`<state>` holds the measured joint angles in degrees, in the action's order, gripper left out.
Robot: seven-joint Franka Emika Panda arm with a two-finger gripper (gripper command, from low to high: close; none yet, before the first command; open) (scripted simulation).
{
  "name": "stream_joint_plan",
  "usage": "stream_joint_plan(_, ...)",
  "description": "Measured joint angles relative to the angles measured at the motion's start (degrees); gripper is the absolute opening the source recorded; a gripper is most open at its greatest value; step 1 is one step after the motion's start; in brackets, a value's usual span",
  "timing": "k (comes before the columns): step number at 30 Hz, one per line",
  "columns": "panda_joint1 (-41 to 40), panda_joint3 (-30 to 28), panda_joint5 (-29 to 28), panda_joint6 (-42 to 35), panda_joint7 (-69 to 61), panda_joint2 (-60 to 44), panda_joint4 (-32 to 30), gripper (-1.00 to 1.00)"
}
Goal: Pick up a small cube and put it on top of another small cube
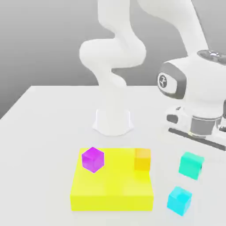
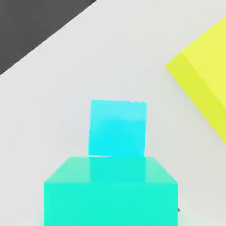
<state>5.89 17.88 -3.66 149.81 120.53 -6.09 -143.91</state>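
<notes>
On the white desk (image 1: 48, 114), the small plain teal cube (image 1: 191, 165) hangs just under the white robot hand at the exterior view's right, and the claw (image 1: 196, 145) is clenched on it; the fingertips themselves are hidden behind the hand's body and the cube. In the hand view the teal cube (image 2: 111, 190) sits close to the camera, with the small plain light cyan cube (image 2: 117, 128) on the desk beyond it. In the exterior view the cyan cube (image 1: 179, 200) rests on the desk nearer than the teal one and slightly to its left, apart from it. Left of both lies a flat yellow square block (image 1: 112, 187), whose corner also shows in the hand view (image 2: 203, 84). A translucent magenta cube (image 1: 92, 159) stands on its far left part, and a small orange cube (image 1: 142, 159) on its far right corner. The arm's white base (image 1: 113, 121) stands on the desk farther back.
</notes>
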Motion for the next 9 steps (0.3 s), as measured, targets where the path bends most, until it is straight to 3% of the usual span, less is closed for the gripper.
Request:
stream_joint_plan(5, 1.7, -3.3, -5.2, 6.7, 5.8, -8.1, 1.1, -1.00)
stream_joint_plan(6, 2.1, -3.9, -6.1, 7.9, 6.4, -9.4, 1.1, 1.00)
stream_joint_plan(9, 2.1, -3.9, -6.1, 7.9, 6.4, -9.4, 1.1, 1.00)
